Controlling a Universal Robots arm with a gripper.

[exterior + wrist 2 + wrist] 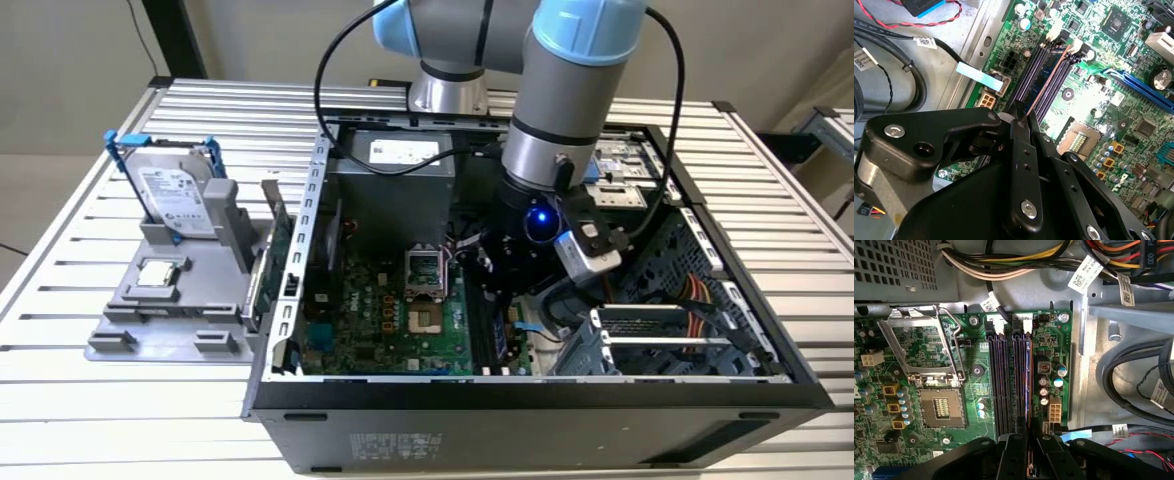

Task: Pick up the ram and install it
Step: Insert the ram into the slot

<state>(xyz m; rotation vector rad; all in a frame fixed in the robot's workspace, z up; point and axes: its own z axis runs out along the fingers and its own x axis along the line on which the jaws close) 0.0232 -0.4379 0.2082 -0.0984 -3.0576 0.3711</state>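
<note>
The pincer [1030,450] grips the ram [1030,385] edge-on, its lower edge lined up over the outermost memory slot [1023,380] (latches at the far end look open); keep it square, press evenly.

The ram [1030,390] stands on edge in both wrist views, showing as a thin reddish-brown strip that runs straight out from between the fingertips of the gripper [1030,442]. Its near end is pinched by the closed fingers; its far end reaches the white latch at the end of the slots. In the second wrist view the ram [1046,80] lies along the outermost dark memory slot, sitting in or just over it.
</note>
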